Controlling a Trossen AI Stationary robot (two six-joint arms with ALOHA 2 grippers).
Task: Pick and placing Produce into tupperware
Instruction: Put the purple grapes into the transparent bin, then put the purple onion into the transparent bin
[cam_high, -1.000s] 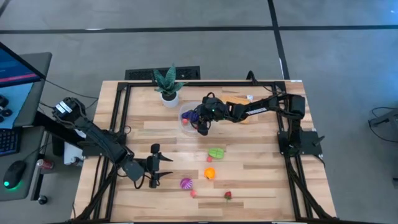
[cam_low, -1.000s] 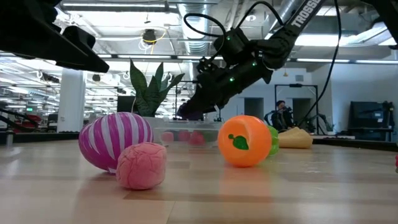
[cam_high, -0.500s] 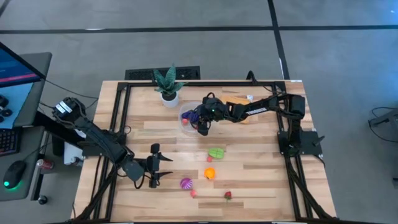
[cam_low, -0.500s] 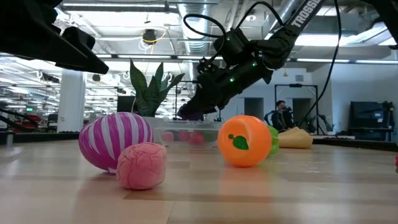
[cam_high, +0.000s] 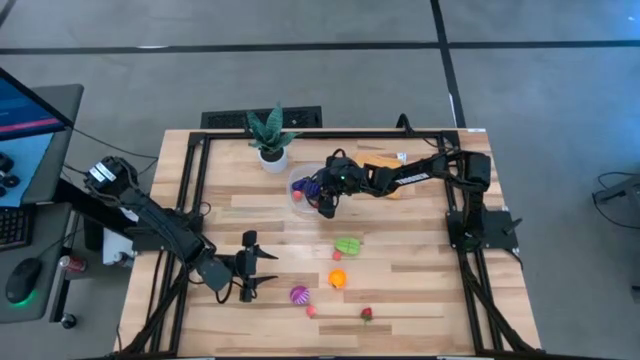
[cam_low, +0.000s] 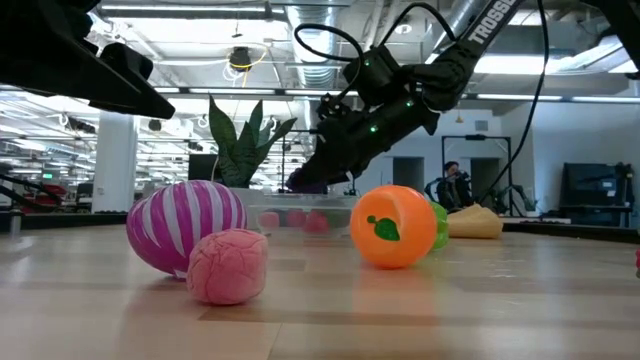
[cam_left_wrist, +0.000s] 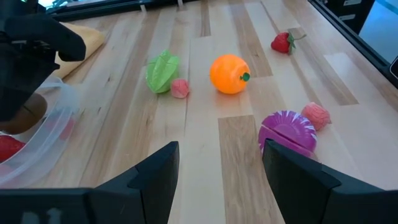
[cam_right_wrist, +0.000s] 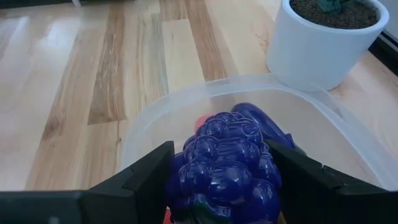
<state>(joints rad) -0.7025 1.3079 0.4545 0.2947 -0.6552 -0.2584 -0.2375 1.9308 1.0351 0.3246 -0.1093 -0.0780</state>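
Nothing has moved since the earlier frame. Right tool (cam_right_wrist: 219, 186) hangs over the clear tub (cam_right_wrist: 155, 118) beside the plant pot (cam_right_wrist: 323, 43), clamped on purple grapes (cam_right_wrist: 227, 165). Left tool (cam_high: 252, 277) waits with fingers apart over the desk's (cam_high: 410, 240) near-left part.

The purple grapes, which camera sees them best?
The right wrist view: the purple grapes fill it, clamped between the right gripper fingers above the clear tub. The high view shows only a purple speck; the low view a dark bit under the gripper; the left wrist view none.
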